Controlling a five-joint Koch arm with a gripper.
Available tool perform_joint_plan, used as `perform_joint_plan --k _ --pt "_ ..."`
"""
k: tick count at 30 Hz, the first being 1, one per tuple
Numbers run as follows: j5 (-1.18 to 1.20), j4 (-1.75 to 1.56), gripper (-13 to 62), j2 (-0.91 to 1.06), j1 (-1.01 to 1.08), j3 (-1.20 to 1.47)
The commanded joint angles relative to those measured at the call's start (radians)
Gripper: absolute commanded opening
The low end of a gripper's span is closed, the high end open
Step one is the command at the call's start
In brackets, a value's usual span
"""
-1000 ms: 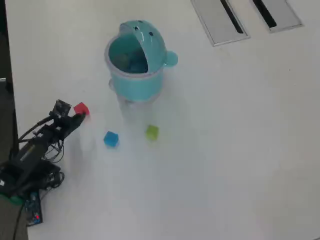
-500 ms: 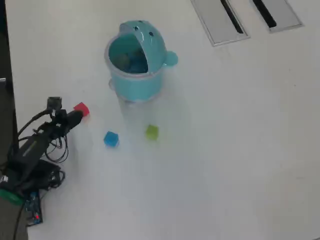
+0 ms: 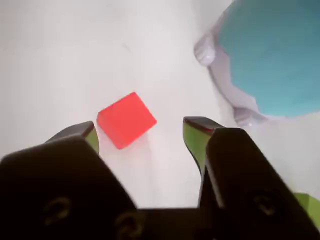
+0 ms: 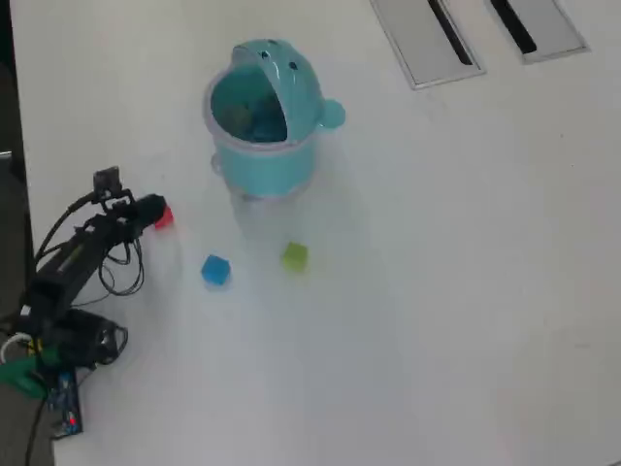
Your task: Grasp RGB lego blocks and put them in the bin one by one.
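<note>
Reaching from the desk's (image 4: pixel 466 291) left edge, claw (image 3: pixel 142 134) spread wide, tilted down over the red block (image 3: pixel 126 120), holding nothing.

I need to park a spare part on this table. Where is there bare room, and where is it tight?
Free: the broad white stretch right of the bin and below the two slotted panels, and the area below the yellow-green block. Crowded: the left side, where the open gripper hangs over the red block near the blue block.

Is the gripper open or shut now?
Open. In the wrist view the gripper shows its two tips wide apart above the white table, with the red lego block lying untouched between them.
</note>
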Motion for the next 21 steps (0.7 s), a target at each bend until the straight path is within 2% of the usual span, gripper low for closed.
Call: perform_joint_plan --k 1,21 --pt "-0.015 0.018 30.9 -0.020 -0.023 -0.114" --pt "-0.092 0.061 30.7 -0.336 -0.017 -0.261"
